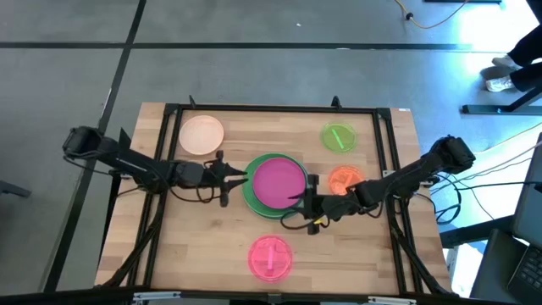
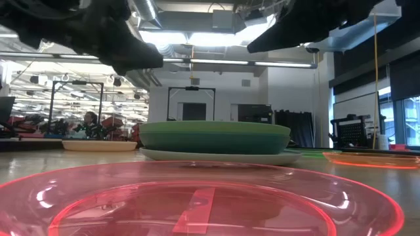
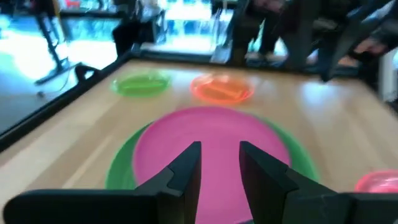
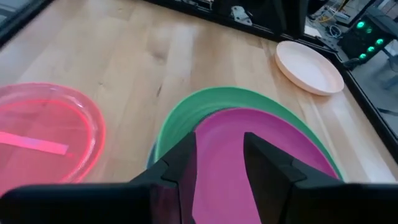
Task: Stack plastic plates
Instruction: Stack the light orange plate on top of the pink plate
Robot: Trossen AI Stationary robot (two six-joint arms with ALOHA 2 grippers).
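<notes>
Magenta plate (image 1: 278, 180) is seen stacked on the green plate (image 1: 253, 196) at table centre; peach plate (image 1: 201, 135), lime plate (image 1: 339, 137), orange plate (image 1: 344, 179) and pink plate (image 1: 270, 257) are scattered around it. Left gripper (image 1: 240, 175) and right gripper (image 1: 298, 201) are parted at its opposite rims, nothing held. Plates are judged light, stiff, slick; best pinched at the rim. Lower plates in the stack are partly hidden.

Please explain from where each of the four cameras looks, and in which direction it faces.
High: above the table, straight down; both arms, left gripper, right gripper.
Low: table height, level; pink plate nearest, arms overhead.
Left wrist: over its fingers toward magenta plate.
Right wrist: over its fingers.
Both wrist views share the magenta plate on green.
</notes>
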